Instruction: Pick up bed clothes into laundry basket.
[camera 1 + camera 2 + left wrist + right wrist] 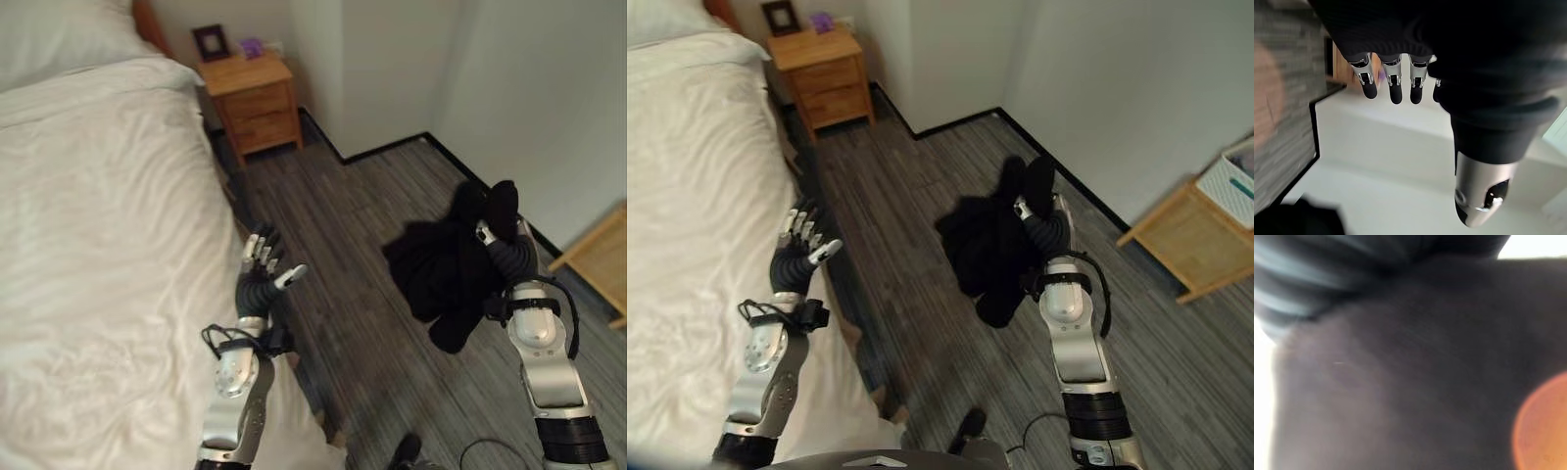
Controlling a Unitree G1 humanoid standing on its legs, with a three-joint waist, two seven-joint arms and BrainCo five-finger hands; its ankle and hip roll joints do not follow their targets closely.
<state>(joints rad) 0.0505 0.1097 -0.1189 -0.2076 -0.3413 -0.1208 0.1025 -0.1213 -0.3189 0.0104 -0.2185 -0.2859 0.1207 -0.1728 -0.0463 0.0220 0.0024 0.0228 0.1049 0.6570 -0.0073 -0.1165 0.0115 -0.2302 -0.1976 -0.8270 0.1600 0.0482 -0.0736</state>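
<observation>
Your right hand (1036, 217) is raised over the grey wood-plank floor (343, 274) with a bundle of black cloth (446, 264) draped over it and hanging down beside the wrist. The cloth covers the fingers, and the right wrist view gives only dark fabric pressed close, so you cannot tell how the fingers are set under it, but the garment is gripped, not merely hooked over the hand. Held high like this, the cloth hangs clear of the floor, which looks like a carrying posture.

Your left hand (263, 257) stands upright just beside the edge of the white-sheeted bed (98, 245), fingers straight and spread, thumb out, holding nothing; it seems parked out of the way.

A white slatted laundry basket (1239, 181) shows at the edge of the right eye view, sitting on a low pale wooden stand (1190, 240) against the wall, well apart from the cloth. You likely need to turn and move toward it before any release. A small wooden nightstand (250, 98) stands at the bed's head.
</observation>
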